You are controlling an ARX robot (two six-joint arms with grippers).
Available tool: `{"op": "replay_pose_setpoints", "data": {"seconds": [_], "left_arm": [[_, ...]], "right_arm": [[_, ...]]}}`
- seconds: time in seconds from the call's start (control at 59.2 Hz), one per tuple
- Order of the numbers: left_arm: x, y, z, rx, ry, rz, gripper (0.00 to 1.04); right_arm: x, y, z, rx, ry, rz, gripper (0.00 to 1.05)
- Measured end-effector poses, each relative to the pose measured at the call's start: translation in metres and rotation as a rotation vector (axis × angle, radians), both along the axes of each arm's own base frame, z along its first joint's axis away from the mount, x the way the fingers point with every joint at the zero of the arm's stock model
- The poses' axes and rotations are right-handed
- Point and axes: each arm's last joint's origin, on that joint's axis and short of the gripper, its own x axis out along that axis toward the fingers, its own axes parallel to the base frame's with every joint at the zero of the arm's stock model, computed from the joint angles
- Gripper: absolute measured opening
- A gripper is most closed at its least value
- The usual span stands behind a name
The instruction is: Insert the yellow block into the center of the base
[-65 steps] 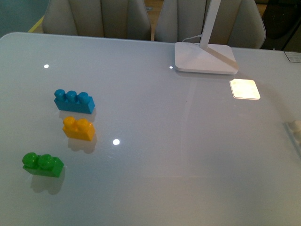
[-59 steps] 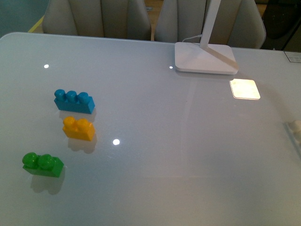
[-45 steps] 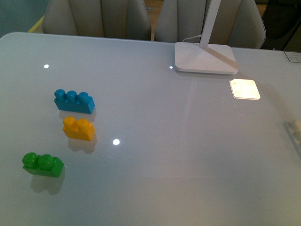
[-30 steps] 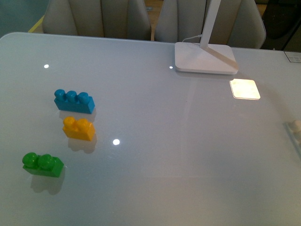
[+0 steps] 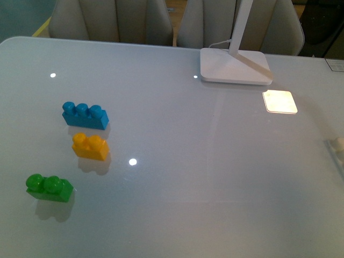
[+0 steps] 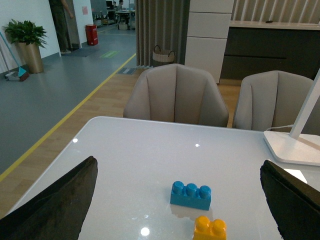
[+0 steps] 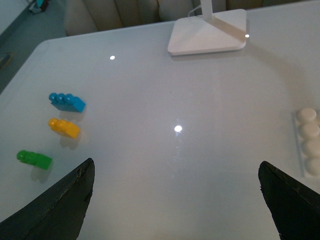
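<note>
Fingers of both arms are spread wide with nothing between them. The left fingers [image 6: 55,210] appear only in the left wrist view, as two dark tips at the lower corners, and the right fingers [image 7: 60,210] appear the same way in the right wrist view. Neither arm shows in the front view.

The yellow block [image 5: 90,147] stands upright, studs up, on the white tabletop [image 5: 215,177] near its left edge, and nothing grips it. It is the middle one of a loose row of three bricks, none of them touching. The blue brick [image 5: 85,115], with three studs, sits just beyond it toward the far edge. The green brick [image 5: 48,187], with two studs, sits nearer the front edge and a little further left. The left wrist view catches the yellow block [image 6: 210,229] and the blue brick [image 6: 190,195] between the spread tips.

The base [image 7: 307,142] lies flat at the right edge of the tabletop, well apart from the bricks. Only one column of its round white studs is in the right wrist view, and the front view shows just a sliver of it [image 5: 336,146].

A white lamp foot [image 5: 234,65] rests near the far edge, with a bright square patch of light on the tabletop just beside it. Two beige chairs [image 6: 176,95] stand behind the far edge.
</note>
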Motion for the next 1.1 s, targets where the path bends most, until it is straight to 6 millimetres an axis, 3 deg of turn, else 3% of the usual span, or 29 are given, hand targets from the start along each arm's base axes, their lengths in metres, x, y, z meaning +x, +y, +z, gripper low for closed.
{"op": "replay_pose_setpoints", "data": {"seconds": [0.068, 0.118, 0.219, 0.506, 0.709, 0.945, 1.097], "left_arm": [[0.000, 0.000, 0.000, 0.000, 0.000, 0.000, 0.97], [0.000, 0.000, 0.000, 0.000, 0.000, 0.000, 0.97], [0.000, 0.000, 0.000, 0.000, 0.000, 0.000, 0.97], [0.000, 0.000, 0.000, 0.000, 0.000, 0.000, 0.97], [0.000, 0.000, 0.000, 0.000, 0.000, 0.000, 0.97], [0.000, 0.000, 0.000, 0.000, 0.000, 0.000, 0.97], [0.000, 0.000, 0.000, 0.000, 0.000, 0.000, 0.97]], "right_arm": [[0.016, -0.011, 0.008, -0.016, -0.025, -0.011, 0.96], [0.045, -0.029, 0.014, -0.057, -0.037, -0.033, 0.96], [0.087, -0.061, 0.004, -0.123, 0.028, -0.085, 0.96], [0.162, -0.123, -0.073, -0.200, 0.328, -0.148, 0.96], [0.195, -0.134, -0.117, -0.230, 0.422, -0.102, 0.96], [0.214, -0.141, -0.134, -0.231, 0.415, -0.056, 0.96], [0.212, -0.150, -0.145, -0.258, 0.455, -0.076, 0.96]]}}
